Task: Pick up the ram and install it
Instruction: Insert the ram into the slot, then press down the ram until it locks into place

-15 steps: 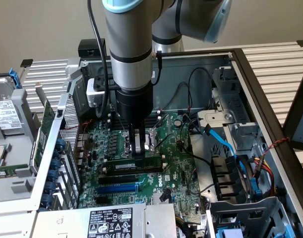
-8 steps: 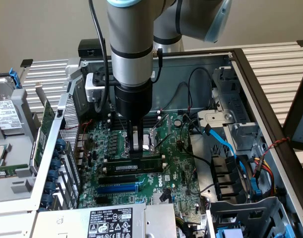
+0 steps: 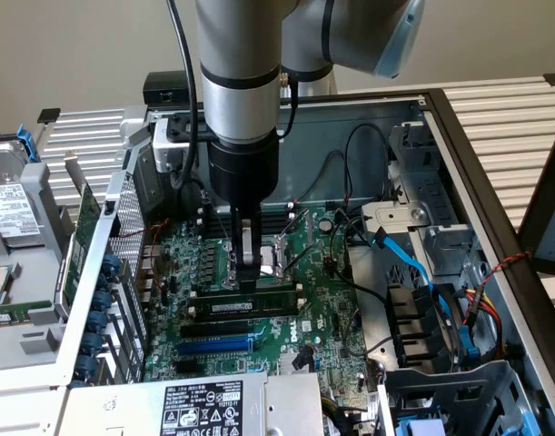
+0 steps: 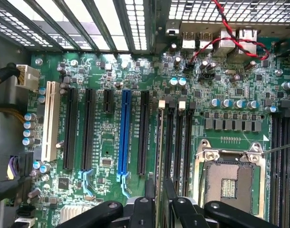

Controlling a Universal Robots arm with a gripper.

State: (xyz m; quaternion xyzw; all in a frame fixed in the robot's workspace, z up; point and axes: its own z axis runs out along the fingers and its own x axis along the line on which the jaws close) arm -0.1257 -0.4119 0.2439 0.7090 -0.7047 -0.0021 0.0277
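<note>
- Open grey metal computer case (image 3: 395, 109) holds a green motherboard (image 3: 327, 304); its long blue slot (image 3: 213, 345) is bare.
- Thin green ram stick, black chips and white label (image 3: 259, 302), stands in a black memory slot beside the square CPU socket (image 3: 275, 256).
- Black gripper (image 3: 247, 280) sits over the ram's top edge; can't tell if it's clamped or loose.
- Looks like the seating step: it calls for a straight, even push down.

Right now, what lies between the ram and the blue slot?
One black slot lies between the ram and the blue slot, parallel to both. The exterior view shows this.
</note>
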